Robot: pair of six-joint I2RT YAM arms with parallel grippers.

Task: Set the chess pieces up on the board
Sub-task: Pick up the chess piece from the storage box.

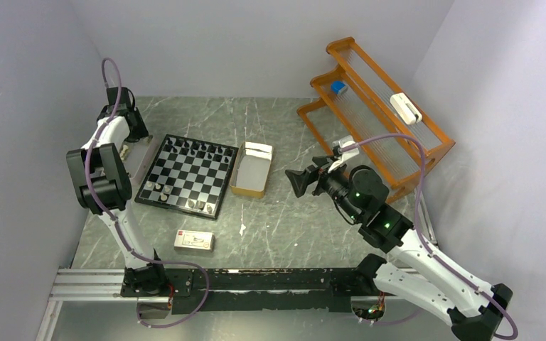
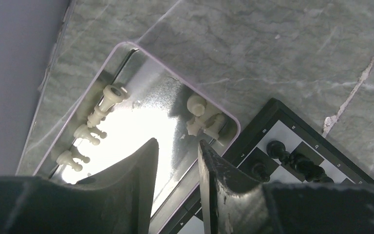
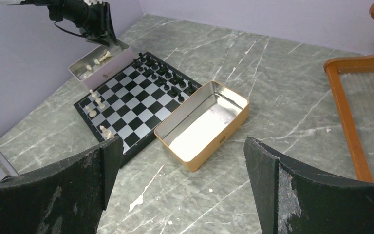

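White-and-red carton (image 1: 194, 241) sits nearest the arm bases, not involved. Right gripper (image 1: 291, 185) hangs over bare table right of the tin box (image 1: 247, 190), jaws spread wide, nothing in them.

Board (image 1: 188, 177) is left of centre. Only a few pale pieces (image 1: 159, 188) stand on its near ranks; black pieces (image 1: 195, 149) line the far ranks. So black looks done, white mostly not. The tin box is just beside the board's right edge and looks empty.

The other pale pieces I can see lie on their sides in a shiny tin tray (image 2: 141, 117) against the board's far-left corner. Left gripper (image 2: 177, 146) hovers over that tray, jaws partway closed. Bare tray shows between the fingertips, so no piece in them that I can see. Wooden rack (image 1: 377, 106) is far right, irrelevant.

Risks, my read:
- The tray-corner cluster (image 2: 202, 119) lies touching, so a pinch there could grab two or flick one out.
- Pieces lying flat on slick metal can roll off the pads.
- The tray looks light and loose; a push could shove it into the board and topple the black corner pieces.
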